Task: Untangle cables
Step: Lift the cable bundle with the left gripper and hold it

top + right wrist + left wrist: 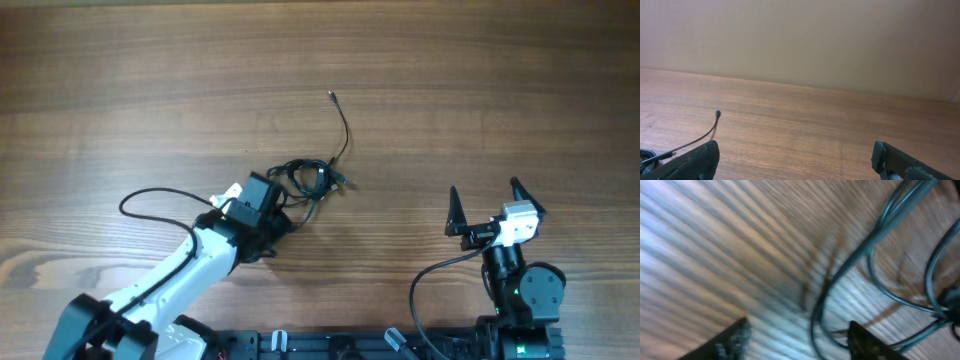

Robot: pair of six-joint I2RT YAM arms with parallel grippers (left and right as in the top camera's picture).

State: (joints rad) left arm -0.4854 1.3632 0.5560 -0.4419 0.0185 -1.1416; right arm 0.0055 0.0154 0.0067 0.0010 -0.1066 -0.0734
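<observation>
1. Overhead, at mid-desk and a little toward the near edge: the cables (312,178) sit in one small knot of loose black loops. A single strand leaves the knot toward the far edge and ends in a tiny plug (331,96).
2. Same view: the left gripper (288,208) comes in from the near-left corner, its tip at the left side of the knot. From above its fingers are lost against the dark wires.
3. Same view: the right gripper (484,192) stands well apart from the knot, toward the near-right corner. Its fingers are spread wide with nothing between them.
4. Same view: bare wooden desk (120,80) lies open on the far, left and right sides of the knot. The left arm's own thicker cable (150,195) loops over the wood near the left edge.
5. Left wrist view, blurred: the left gripper (800,342) has its fingers (735,337) set apart. One strand of the cables (860,250) curves down into the gap, unpinched. More loops crowd the right side. Whether a finger touches a wire, cannot tell.
6. Right wrist view: the right gripper (800,165) has its fingers (700,160) wide apart, with bare wood between them. The long strand of the cables (690,144) and its plug (718,114) lie off to the left. The far edge of the desk (840,130) meets a plain wall (840,40).
</observation>
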